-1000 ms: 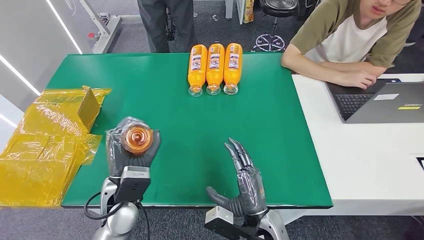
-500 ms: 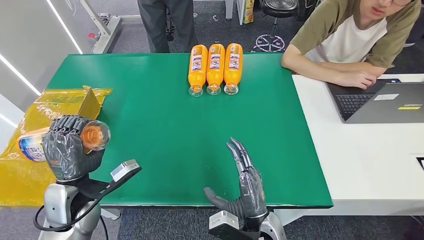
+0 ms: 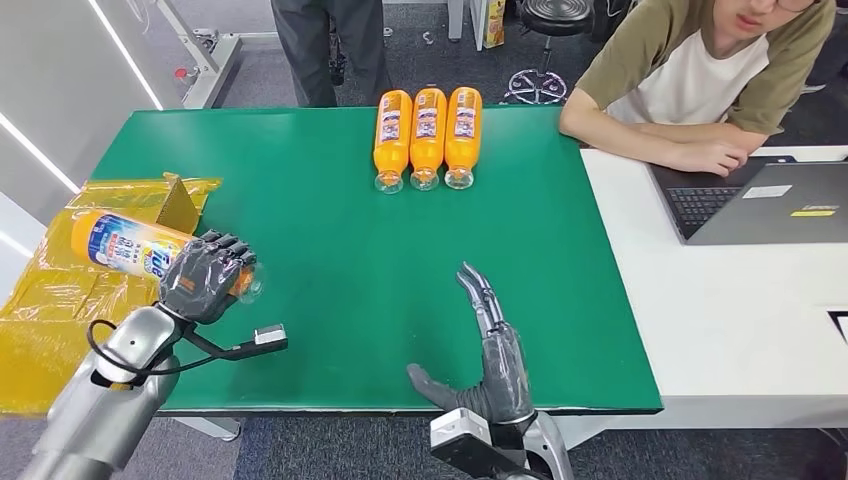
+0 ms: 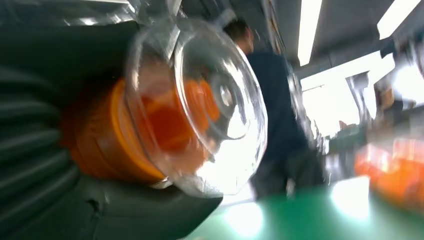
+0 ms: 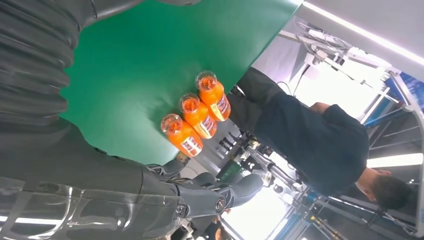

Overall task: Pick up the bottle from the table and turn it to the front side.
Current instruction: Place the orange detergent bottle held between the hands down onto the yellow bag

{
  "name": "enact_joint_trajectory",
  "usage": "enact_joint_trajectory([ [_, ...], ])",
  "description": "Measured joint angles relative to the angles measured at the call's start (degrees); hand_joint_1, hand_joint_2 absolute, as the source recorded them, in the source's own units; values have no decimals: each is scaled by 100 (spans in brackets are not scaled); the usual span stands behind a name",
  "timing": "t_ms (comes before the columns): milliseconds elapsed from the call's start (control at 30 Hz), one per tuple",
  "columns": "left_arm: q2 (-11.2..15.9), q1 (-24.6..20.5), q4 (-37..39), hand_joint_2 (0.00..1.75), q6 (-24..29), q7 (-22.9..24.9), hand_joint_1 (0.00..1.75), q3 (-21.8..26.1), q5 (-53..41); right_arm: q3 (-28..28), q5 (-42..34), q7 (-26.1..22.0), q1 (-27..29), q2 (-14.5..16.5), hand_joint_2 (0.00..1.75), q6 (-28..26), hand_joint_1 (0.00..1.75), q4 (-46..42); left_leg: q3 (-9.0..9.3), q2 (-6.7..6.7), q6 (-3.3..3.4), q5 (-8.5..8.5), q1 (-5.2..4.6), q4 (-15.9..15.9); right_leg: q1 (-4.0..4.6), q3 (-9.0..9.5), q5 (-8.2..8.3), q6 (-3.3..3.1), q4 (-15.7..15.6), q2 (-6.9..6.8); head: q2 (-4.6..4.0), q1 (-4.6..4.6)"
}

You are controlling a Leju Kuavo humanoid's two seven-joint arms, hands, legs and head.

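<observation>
Head view shows my left robot hand [image 3: 205,277] wrapped around the cap end of an orange detergent bottle [image 3: 125,243], holding it on its side above the left part of the green counter [image 3: 330,260]. The bottle's body points away to my left, out over the crumpled yellow plastic wrapping [image 3: 60,300] that lies on the counter. Its label faces up toward me: a blue and white band with printed lettering, orange plastic at either side of it. In the left wrist view the clear domed cap [image 4: 200,105] sits just past my fingers [image 4: 35,150], with the orange neck inside it; that picture is blurred.

My right robot hand [image 3: 490,345] is empty, fingers stretched straight and apart, thumb out to the side, hovering well above the near edge of the counter.

Three more orange bottles [image 3: 426,133] lie side by side, touching, at the far edge of the counter, caps toward me. A seated person [image 3: 700,80] leans folded arms on the white desk [image 3: 740,300] to my right, beside an open laptop [image 3: 770,200].
</observation>
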Motion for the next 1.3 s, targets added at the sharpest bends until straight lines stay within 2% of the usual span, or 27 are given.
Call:
enact_joint_trajectory([
  [200,130,-607,1315,175,-254,-11,175,-450,-54,15,-32,3,-12,-11,175,-48,0,-2,-4,3,-3,-1,0,0,0,-6,-1,-1,1,5,0,0],
  [500,144,-938,2072,175,-806,114,175,-593,210,101,-124,43,-90,-11,175,-88,0,17,-6,3,-4,-1,1,-1,0,-8,-1,-1,1,4,0,1],
  [633,137,-950,2215,175,-910,200,4,-596,327,113,-133,67,-93,-11,175,-115,0,22,-6,2,-4,-1,1,-1,0,-8,-1,-1,1,4,0,1],
  [667,131,-950,2241,175,-916,220,0,-596,376,112,-133,80,-93,-11,175,-117,0,22,-7,2,-4,-1,1,0,0,-8,-1,-1,1,4,0,1],
  [967,-62,-950,2374,175,-1033,149,0,-517,882,110,-128,114,-93,-9,175,-115,0,22,-7,1,-3,-2,0,0,-1,-7,-1,-1,0,2,0,2],
  [1300,-178,-950,2405,175,-1040,113,0,-424,946,110,-128,116,-92,-9,175,-116,0,22,-6,1,-4,-1,1,0,0,-7,-1,-1,2,2,0,1],
])
